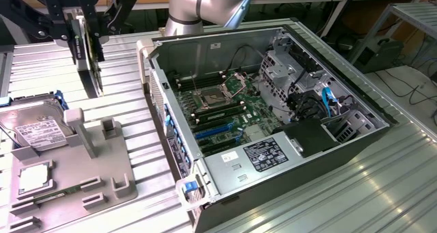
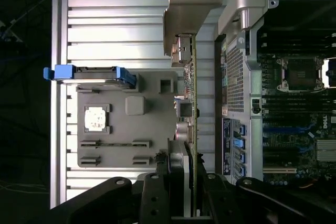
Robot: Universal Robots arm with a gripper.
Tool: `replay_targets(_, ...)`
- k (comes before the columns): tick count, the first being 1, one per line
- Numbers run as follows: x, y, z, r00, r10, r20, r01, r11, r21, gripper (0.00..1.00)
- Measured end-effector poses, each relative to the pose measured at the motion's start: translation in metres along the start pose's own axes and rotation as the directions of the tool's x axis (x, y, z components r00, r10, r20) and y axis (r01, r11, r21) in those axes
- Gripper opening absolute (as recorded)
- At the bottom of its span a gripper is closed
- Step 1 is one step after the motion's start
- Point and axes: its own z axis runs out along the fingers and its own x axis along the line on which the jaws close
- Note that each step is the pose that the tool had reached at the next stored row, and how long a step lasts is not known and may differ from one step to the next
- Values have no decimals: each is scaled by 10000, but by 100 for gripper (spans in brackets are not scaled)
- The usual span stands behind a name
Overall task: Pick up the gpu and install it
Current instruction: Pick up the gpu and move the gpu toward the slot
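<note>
Holds gpu (image 1: 89,74) edge-on & upright in claw (image 1: 87,30) clamped on its flat faces, over slatted surface (image 1: 41,64) btw grey parts tray (image 1: 102,161) & open pc case (image 1: 157,84); prob light, stiff, fragile, so best gripped near top edge w/ lower edge free.

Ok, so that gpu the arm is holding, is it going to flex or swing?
Probably stiff: the gpu hangs straight, edge-on, without sagging. Most of it hangs below the jaws, so a bump could twist it. Exposed components suggest fragility.
</note>
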Motion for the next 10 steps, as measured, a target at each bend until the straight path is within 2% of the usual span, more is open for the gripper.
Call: replay_targets(10,-166,0,3,10000,0,0,0,10000,0,29)
